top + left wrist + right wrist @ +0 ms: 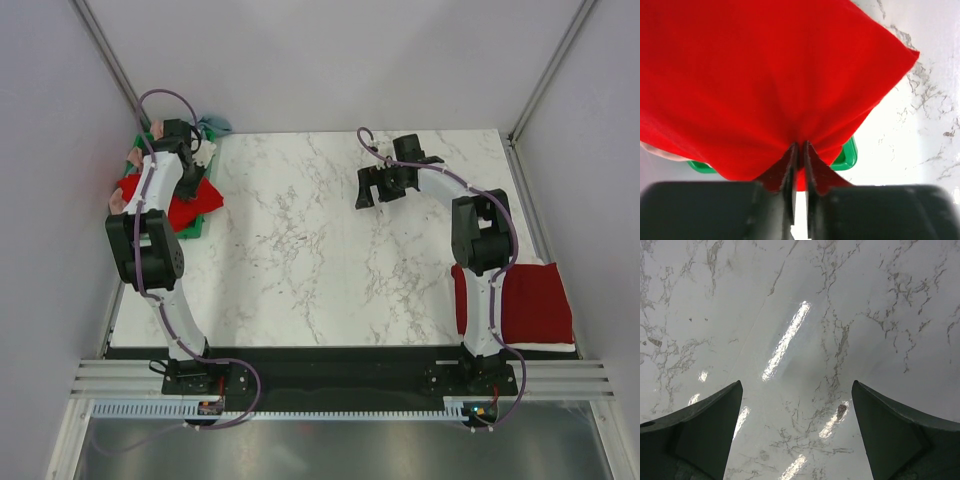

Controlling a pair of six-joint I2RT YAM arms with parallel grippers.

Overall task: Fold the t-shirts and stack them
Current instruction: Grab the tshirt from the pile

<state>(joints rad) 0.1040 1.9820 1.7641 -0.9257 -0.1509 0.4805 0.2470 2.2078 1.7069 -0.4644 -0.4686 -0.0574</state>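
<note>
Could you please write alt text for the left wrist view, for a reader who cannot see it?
The left end effector pinches a fold of a bright red t-shirt, which fills most of the picture. Under the cloth a corner of a green bin shows, and the white marble table lies at the right.

A white marble table [330,270] stands between plain pale walls [330,60]. Bright light stripes [787,340] shine on it.
</note>
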